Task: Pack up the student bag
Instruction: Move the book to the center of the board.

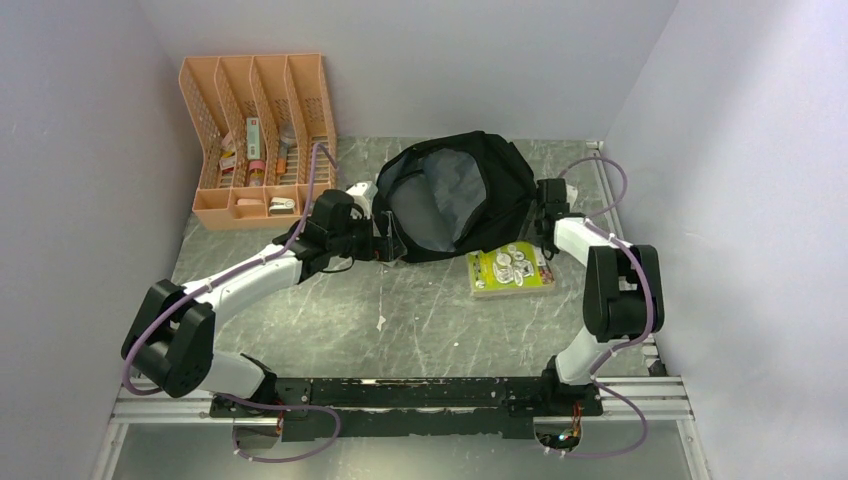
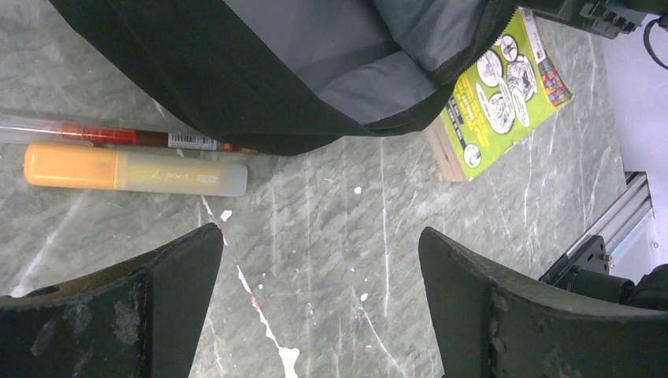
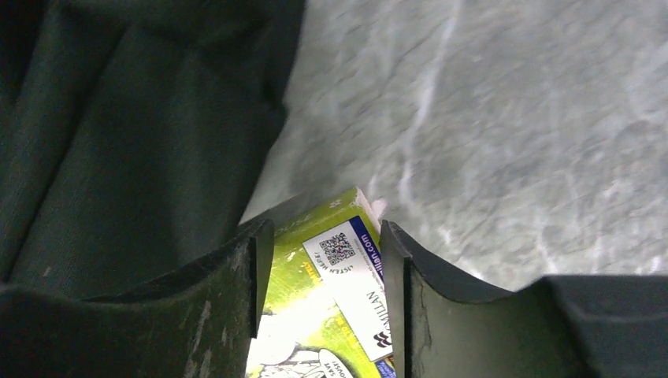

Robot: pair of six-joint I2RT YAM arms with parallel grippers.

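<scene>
The student bag (image 1: 455, 195) is a black backpack lying open at the table's middle back, its grey lining showing; it also shows in the left wrist view (image 2: 236, 71). A green book (image 1: 510, 270) lies flat by its front right corner. My left gripper (image 1: 390, 245) is open and empty at the bag's front left edge, above bare table (image 2: 319, 244). An orange highlighter (image 2: 134, 172) and a red pen (image 2: 118, 135) lie beside the bag there. My right gripper (image 1: 547, 220) is at the bag's right side, jaws apart just above the book's corner (image 3: 331, 299), pinching nothing.
An orange mesh desk organiser (image 1: 262, 140) with several small items stands at the back left. Grey walls close in the table on three sides. A metal rail (image 1: 400, 400) runs along the near edge by the arm bases.
</scene>
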